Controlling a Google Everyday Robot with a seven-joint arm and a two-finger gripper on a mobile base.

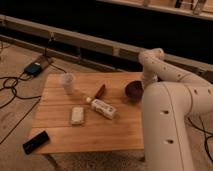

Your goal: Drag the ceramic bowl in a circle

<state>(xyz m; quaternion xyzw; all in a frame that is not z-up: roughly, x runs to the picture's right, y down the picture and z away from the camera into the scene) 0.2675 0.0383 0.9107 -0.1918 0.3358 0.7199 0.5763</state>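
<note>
**Gripper down at the bowl's right rim**

The gripper [144,85] sits low at the right rim of the ceramic bowl [133,90], mostly hidden by the white arm [165,75]; whether it is open or holds anything cannot be told. The bowl is tilted near the far right edge of the wooden table [115,134]. Left of it lies a narrow brown object [100,91], then a white box [104,108], a pale flat packet [77,115] and a clear cup [67,82]. A black device [36,142] overhangs the near left corner.
</note>
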